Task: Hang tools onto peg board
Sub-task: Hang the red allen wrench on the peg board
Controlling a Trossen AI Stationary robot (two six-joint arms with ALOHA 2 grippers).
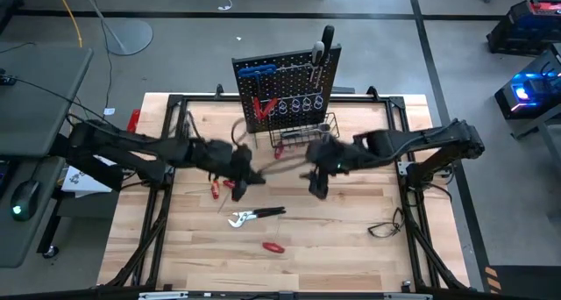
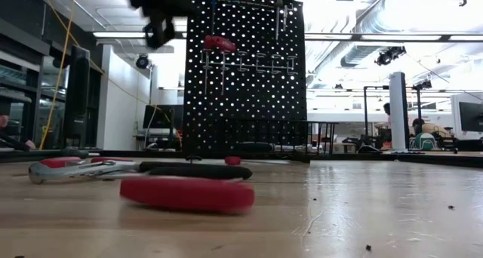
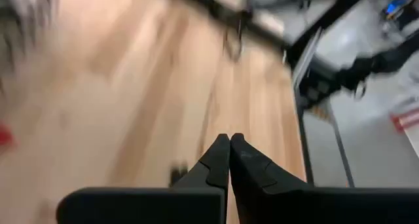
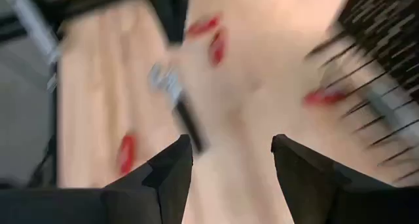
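While the left gripper (image 3: 229, 145) is closed on nothing and the right gripper (image 4: 232, 158) hangs open and empty mid-table, both are too high to knock the pliers (image 1: 254, 217) away.

Left pincer (image 3: 229, 160) pressed closed, empty, right pincer (image 4: 232, 165) half open, empty, both arms reaching inward

- We see two dark, nearly black arms, the left arm (image 1: 131, 146) and the right arm (image 1: 421, 142), built of chunky jointed segments.
- The left gripper (image 3: 229, 140) has matte black fingers (image 3: 216, 165) tapering to wedge-shaped points.
- The right gripper (image 4: 232, 160) has broader black fingers (image 4: 171, 171) with angular, faceted tips.
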